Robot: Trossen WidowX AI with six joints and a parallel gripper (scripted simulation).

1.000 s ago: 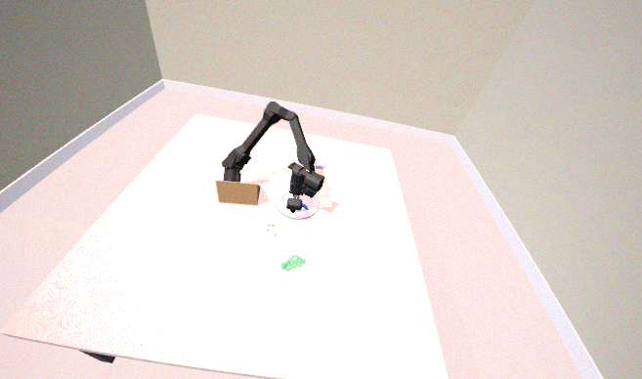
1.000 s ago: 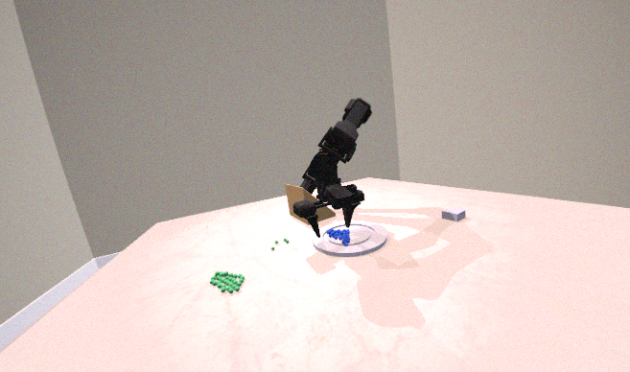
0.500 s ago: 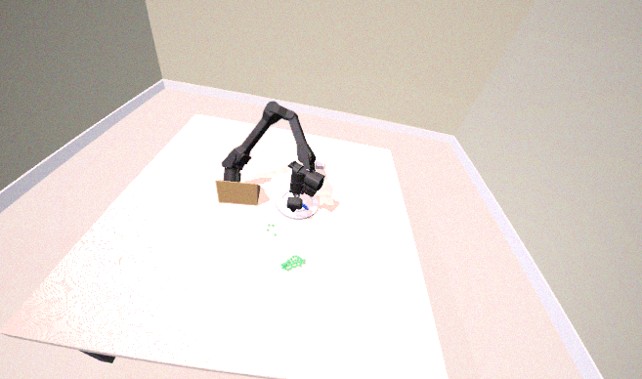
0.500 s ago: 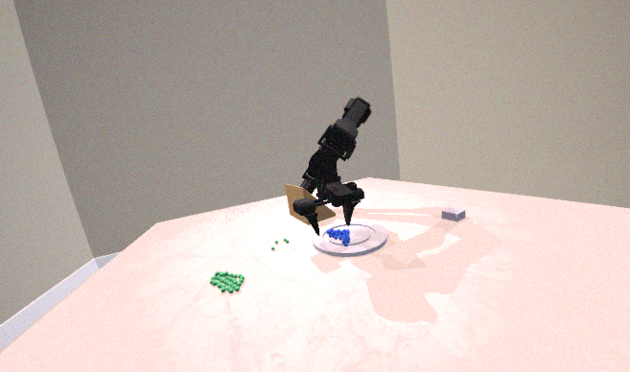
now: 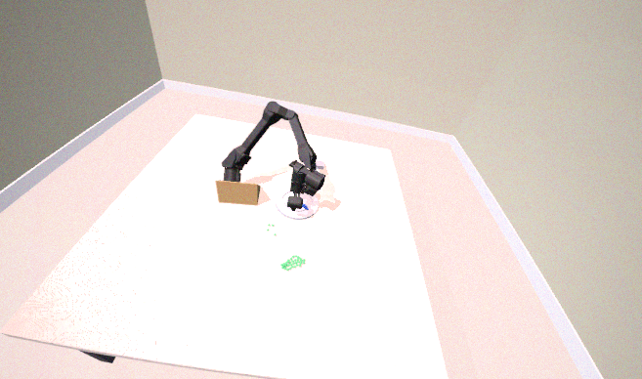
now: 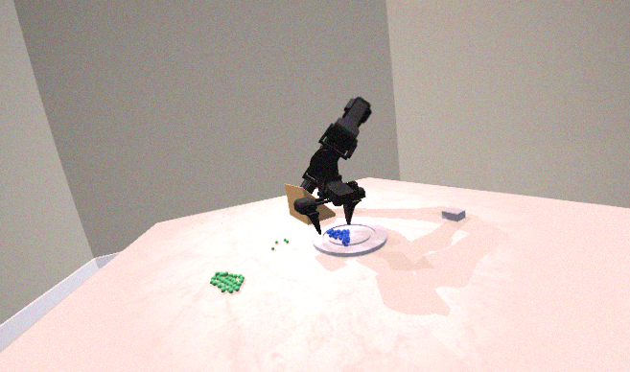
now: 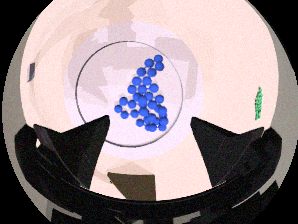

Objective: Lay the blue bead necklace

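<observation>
The blue bead necklace [image 6: 339,235] [image 7: 145,99] [image 5: 304,207] lies bunched in a heap on the inner part of the round bead board [image 6: 375,240] [image 7: 100,72] [image 5: 283,211], inside the ring of the groove and toward the board's left side in the exterior view. My gripper [image 6: 333,227] [image 7: 150,120] [image 5: 294,202] is open, pointing down just above the heap, one fingertip on each side. Nothing is between the fingers.
A heap of green beads [image 5: 292,264] [image 6: 227,281] [image 7: 258,103] lies in front of the board, with a few loose green beads [image 5: 271,230] [image 6: 279,244] nearer it. A brown cardboard panel [image 5: 238,191] [image 6: 296,198] stands by the arm's base. A small grey block [image 6: 454,215] lies behind the board.
</observation>
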